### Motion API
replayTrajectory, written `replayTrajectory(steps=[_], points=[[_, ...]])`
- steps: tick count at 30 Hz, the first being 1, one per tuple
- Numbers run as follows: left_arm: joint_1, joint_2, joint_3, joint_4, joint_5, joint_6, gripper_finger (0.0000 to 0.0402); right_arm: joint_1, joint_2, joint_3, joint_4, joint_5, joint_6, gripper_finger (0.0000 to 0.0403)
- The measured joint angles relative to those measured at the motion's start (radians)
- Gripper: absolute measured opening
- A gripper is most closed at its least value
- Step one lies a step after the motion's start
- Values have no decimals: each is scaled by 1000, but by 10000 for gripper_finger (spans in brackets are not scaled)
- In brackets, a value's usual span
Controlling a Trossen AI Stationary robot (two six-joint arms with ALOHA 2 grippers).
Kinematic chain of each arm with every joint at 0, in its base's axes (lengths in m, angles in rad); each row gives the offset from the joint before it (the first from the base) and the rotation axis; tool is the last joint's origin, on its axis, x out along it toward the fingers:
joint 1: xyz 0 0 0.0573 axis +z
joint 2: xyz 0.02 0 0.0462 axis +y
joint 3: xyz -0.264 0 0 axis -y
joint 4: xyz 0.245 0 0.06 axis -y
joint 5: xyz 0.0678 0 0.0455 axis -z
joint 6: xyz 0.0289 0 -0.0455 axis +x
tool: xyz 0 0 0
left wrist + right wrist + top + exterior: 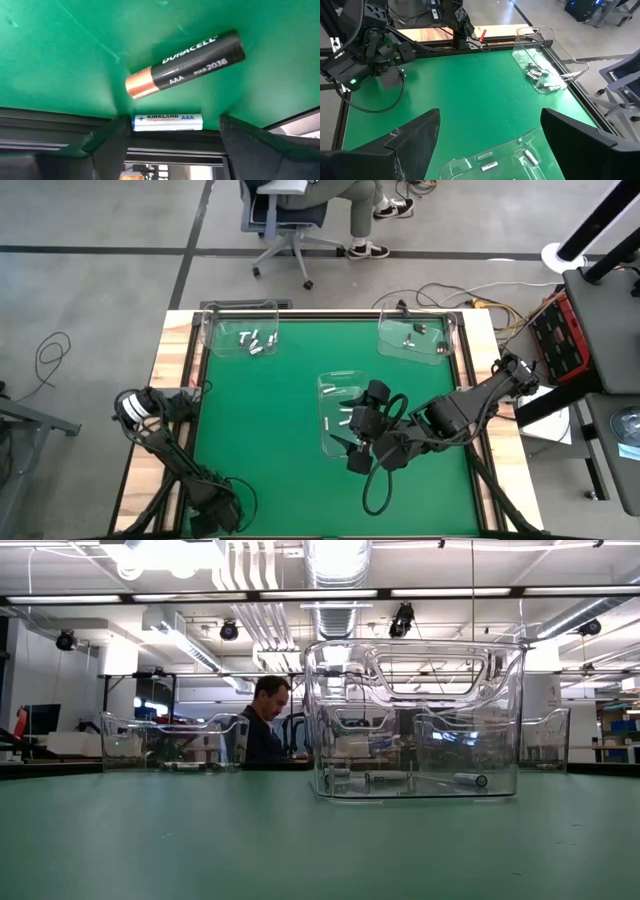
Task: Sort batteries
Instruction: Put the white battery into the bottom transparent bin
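Hovering over the middle bin (325, 385), the right claw (490, 114) is spread wide and empty.
Next, I judge, it must drop past the rim and pinch one of the loose batteries (489, 165). Only the left wrist view shows two more by the counter's (60, 55) edge: a white Kirkland cell (167, 121) between the wide-open left claw (172, 119), and a Duracell cell (185, 62) just beside it.

My right gripper (352, 448) hangs over the near edge of the middle bin (345, 412), where a few batteries (343, 420) lie. Two more bins sit along the table's far edge: the left one (240, 332) holding several batteries (256, 341), the right one (415, 338) perhaps two (hard to tell). My left gripper (170, 142) sits at the near left corner, two batteries (185, 62) just before it.
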Motion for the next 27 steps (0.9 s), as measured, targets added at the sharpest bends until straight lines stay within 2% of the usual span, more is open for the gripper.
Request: replayTrajectory(steps=[12,20,27], points=[[0,31,-2,-4,14,3,184,0,0,0,0,-6,0,336],[-1,21,0,-24,-2,5,181,0,0,0,0,-7,-8,333],[-2,-45,1,-65,-59,-38,181,0,0,0,-1,-7,-15,336]])
